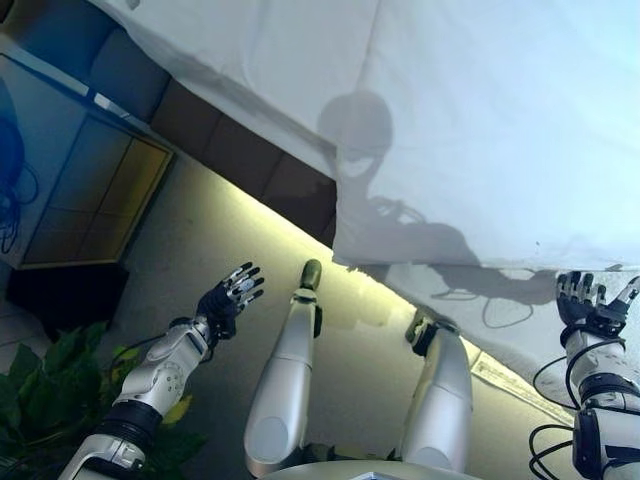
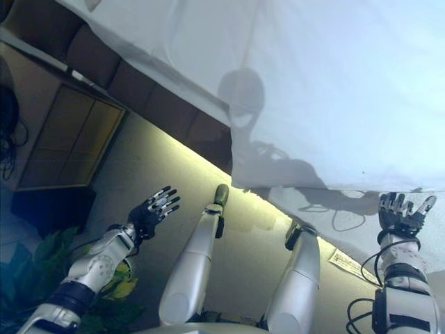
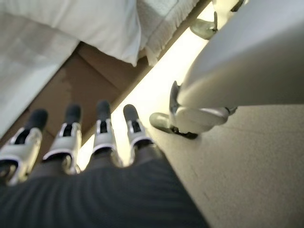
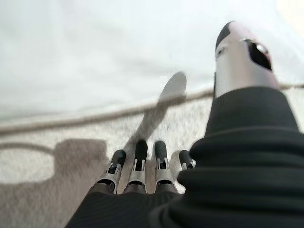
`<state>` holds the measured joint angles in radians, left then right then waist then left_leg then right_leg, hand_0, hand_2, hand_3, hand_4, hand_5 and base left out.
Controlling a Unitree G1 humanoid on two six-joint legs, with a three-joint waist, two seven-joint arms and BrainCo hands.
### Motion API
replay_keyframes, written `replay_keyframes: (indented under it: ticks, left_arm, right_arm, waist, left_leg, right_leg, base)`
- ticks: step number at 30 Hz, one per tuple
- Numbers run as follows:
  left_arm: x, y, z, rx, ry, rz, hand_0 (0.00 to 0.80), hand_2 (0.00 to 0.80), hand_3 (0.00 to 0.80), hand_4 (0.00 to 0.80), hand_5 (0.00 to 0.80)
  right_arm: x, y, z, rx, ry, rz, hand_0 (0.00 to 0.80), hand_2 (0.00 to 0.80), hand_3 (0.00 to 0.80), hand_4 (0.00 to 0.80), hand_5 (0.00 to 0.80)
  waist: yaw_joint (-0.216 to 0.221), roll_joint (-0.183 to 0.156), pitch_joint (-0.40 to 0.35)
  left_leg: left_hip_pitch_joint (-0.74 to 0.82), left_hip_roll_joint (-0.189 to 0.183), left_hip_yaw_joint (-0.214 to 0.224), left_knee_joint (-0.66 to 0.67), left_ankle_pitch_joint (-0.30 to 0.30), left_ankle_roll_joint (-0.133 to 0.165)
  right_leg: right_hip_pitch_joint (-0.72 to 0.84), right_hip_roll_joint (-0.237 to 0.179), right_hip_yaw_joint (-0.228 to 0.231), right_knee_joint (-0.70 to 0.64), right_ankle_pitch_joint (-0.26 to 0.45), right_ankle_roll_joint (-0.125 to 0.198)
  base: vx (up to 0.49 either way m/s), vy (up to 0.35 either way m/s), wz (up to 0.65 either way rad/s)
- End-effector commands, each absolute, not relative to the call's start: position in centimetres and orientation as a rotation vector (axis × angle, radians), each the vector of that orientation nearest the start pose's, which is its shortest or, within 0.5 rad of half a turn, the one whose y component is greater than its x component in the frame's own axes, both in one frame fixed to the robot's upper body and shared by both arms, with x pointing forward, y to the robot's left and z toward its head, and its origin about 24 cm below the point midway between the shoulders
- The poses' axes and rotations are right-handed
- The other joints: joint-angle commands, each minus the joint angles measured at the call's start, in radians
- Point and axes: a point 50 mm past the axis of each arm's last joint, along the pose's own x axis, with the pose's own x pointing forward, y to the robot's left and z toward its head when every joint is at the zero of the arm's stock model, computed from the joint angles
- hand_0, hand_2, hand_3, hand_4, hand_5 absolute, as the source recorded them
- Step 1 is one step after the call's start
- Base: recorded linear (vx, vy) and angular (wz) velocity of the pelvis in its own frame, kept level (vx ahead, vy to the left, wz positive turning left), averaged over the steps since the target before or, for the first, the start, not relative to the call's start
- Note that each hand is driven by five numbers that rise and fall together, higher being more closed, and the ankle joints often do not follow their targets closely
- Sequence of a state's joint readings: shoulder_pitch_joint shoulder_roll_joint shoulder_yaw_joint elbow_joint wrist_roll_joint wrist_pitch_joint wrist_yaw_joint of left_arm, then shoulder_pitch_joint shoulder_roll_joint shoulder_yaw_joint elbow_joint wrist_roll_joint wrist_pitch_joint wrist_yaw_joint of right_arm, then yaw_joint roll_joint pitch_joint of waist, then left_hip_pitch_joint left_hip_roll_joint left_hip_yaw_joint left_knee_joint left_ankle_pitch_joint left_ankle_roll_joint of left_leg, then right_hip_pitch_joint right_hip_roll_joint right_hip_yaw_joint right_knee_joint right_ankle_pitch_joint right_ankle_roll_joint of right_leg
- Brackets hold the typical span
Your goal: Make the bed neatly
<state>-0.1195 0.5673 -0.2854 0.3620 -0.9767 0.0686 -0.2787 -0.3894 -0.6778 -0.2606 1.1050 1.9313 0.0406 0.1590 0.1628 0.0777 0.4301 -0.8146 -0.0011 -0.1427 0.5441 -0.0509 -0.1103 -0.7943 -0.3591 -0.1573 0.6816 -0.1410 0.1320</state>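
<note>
A white duvet (image 1: 480,130) covers the bed across the upper right, its lower edge hanging over a white sheet (image 1: 500,330). The bed's dark brown frame (image 1: 250,160) shows under it at the left. My left hand (image 1: 232,295) is open and empty over the hard floor, short of the bed; its straight fingers (image 3: 102,130) show in the left wrist view. My right hand (image 1: 590,305) is open with fingers spread, just at the sheet below the duvet's edge, holding nothing; its fingers (image 4: 140,164) point at the cloth in the right wrist view.
A dark wooden cabinet (image 1: 90,190) stands on the left by the bed. A green leafy plant (image 1: 40,390) is at the lower left. A lit strip runs along the floor under the bed frame (image 1: 350,275). Beige hard floor lies between.
</note>
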Motion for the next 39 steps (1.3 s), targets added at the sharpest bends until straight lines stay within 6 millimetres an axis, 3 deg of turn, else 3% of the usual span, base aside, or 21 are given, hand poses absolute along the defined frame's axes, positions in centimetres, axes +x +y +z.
replay_keyframes:
  ticks: [1, 11, 12, 21, 29, 39]
  left_arm:
    - [25.8, 22.0, 0.2, -0.399, 0.366, -0.316, 0.0, 0.0, 0.0, 0.0, 0.0]
    - [26.0, 21.5, 0.1, -0.406, 0.358, -0.299, 0.0, 0.0, 0.0, 0.0, 0.0]
    - [26.0, 21.4, 0.1, -0.406, 0.359, -0.302, 0.0, 0.0, 0.0, 0.0, 0.0]
    - [25.9, 21.9, -0.1, -0.397, 0.388, -0.289, 0.0, 0.0, 0.0, 0.0, 0.0]
    - [25.3, 22.3, -0.9, -0.383, 0.428, -0.281, 0.0, 0.0, 0.0, 0.0, 0.0]
    - [26.0, 23.0, -0.2, -0.344, 0.418, -0.298, 0.0, 0.0, 0.0, 0.0, 0.0]
  right_arm:
    - [28.7, -40.2, 9.2, 1.347, -0.38, -0.507, 0.0, 0.0, 0.0, 0.0, 0.0]
    - [27.4, -39.7, 6.1, 1.427, -0.355, -0.56, 0.0, 0.0, 0.0, 0.0, 0.0]
    - [27.2, -39.7, 6.0, 1.429, -0.356, -0.563, 0.0, 0.0, 0.0, 0.0, 0.0]
    - [26.9, -39.2, 5.2, 1.458, -0.352, -0.544, 0.0, 0.0, 0.0, 0.0, 0.0]
    - [25.8, -38.2, 2.7, 1.496, -0.282, -0.593, 0.0, 0.0, 0.0, 0.0, 0.0]
    - [25.4, -39.4, 3.0, 1.528, -0.315, -0.621, 0.0, 0.0, 0.0, 0.0, 0.0]
  waist:
    - [0.042, -0.024, -0.106]
    - [0.022, -0.038, -0.106]
    - [0.019, -0.042, -0.103]
    - [0.015, -0.067, -0.127]
    - [0.024, -0.093, -0.153]
    - [0.037, -0.078, -0.128]
  left_leg:
    - [-0.004, 0.024, 0.001, 0.045, -0.032, 0.032]
    - [0.029, 0.033, 0.009, 0.013, -0.023, 0.03]
    - [0.026, 0.03, 0.012, 0.005, 0.004, 0.031]
    - [0.095, 0.037, 0.014, -0.028, -0.002, 0.027]
    - [0.21, 0.052, -0.001, -0.087, -0.01, 0.029]
    - [0.199, 0.046, -0.013, -0.097, -0.001, 0.032]
  right_leg:
    - [-0.014, -0.009, 0.006, -0.112, 0.158, 0.05]
    - [0.015, 0.006, 0.004, -0.166, 0.185, 0.05]
    - [0.016, 0.002, -0.003, -0.183, 0.213, 0.039]
    - [0.093, 0.011, -0.014, -0.225, 0.22, 0.047]
    - [0.215, 0.027, -0.03, -0.284, 0.213, 0.053]
    - [0.201, 0.016, -0.044, -0.266, 0.209, 0.054]
  base:
    - [-0.005, -0.003, 0.06]
    - [-0.052, 0.015, 0.05]
    - [-0.097, 0.02, -0.04]
    - [0.015, -0.007, -0.02]
    - [0.094, -0.035, -0.03]
    - [0.025, -0.05, 0.02]
